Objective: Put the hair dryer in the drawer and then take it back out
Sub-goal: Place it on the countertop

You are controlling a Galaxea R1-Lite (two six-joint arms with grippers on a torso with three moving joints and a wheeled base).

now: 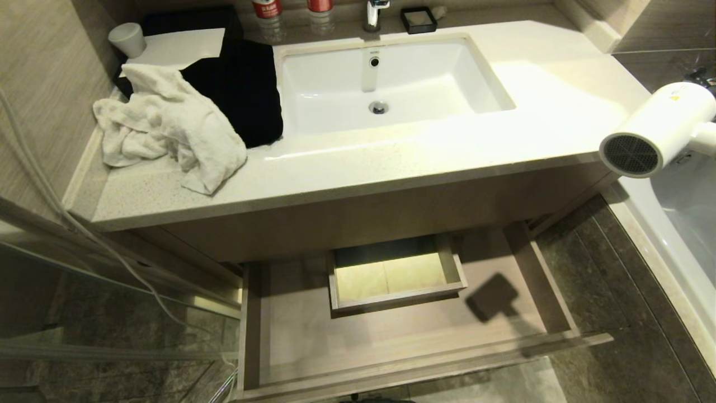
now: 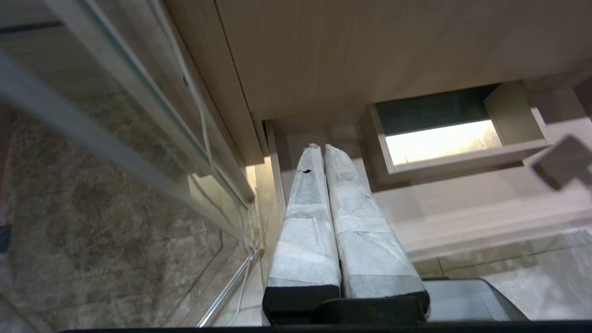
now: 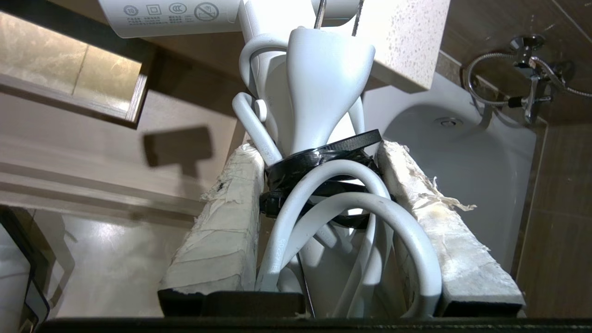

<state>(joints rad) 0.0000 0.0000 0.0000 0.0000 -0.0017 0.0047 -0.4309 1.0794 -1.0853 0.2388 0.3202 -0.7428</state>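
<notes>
The white hair dryer (image 1: 660,130) hangs in the air at the right end of the counter, its dark mesh end facing me. In the right wrist view my right gripper (image 3: 319,152) is shut on the hair dryer (image 3: 323,88), its taped fingers (image 3: 226,203) clamping the handle and the tied white cord. The drawer (image 1: 302,336) stands pulled out below the counter, with a boxed cut-out (image 1: 394,274) inside and only the dryer's shadow on its floor. My left gripper (image 2: 320,147) is shut and empty, low beside the drawer's left side.
A white towel (image 1: 168,123) and black cloth (image 1: 246,89) lie on the counter left of the sink (image 1: 386,78). A bathtub (image 1: 682,224) borders the right. A glass panel (image 1: 84,268) and a thin white cable stand at the left.
</notes>
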